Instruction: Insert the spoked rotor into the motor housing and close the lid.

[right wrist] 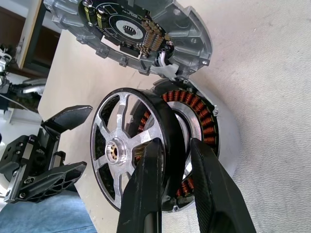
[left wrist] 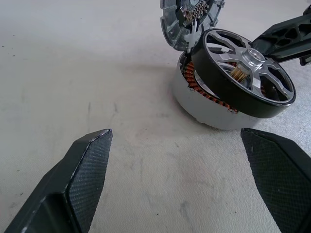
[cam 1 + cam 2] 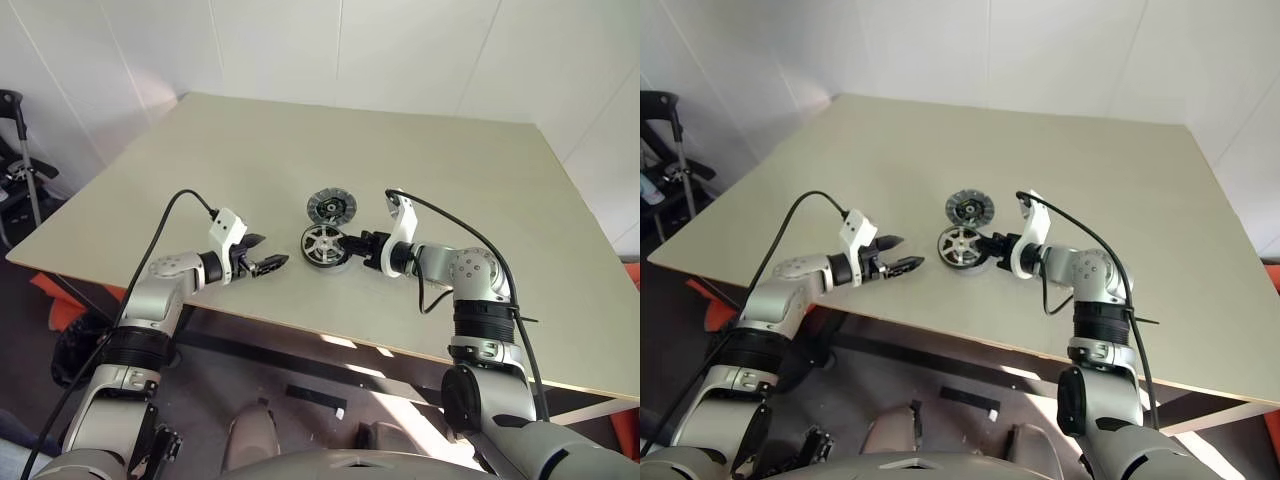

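Now mid-insertion, by the look of it. Pinching the spoked rotor by its thick black rim with the right gripper, one finger on the spoked face and the other behind the rim. Gripping at the edge rather than the hub, probably so as to leave the centre free to meet the housing's dark middle.

Holding the rotor tilted, not flat: one side dipped into the motor housing, the other side raised clear, with copper windings showing in the gap. Likely entering at an angle and needing to be levelled before seating fully. Not yet seated.

Resting on the table close to the near edge, about midway along it, with plenty of bare surface toward the far edge and both far corners.

Parked just behind the housing, on the side toward the far edge: the lid, inner face with its dark centre turned up, touching or nearly touching the housing's rim; cannot tell which. Kept close, presumably for a short move over once the rotor is down.

Waiting beside the housing on the side toward the near left corner: the left gripper, fingers spread wide, holding nothing, aimed at the housing. Placed, at a guess, to steady the cup or take the lid.
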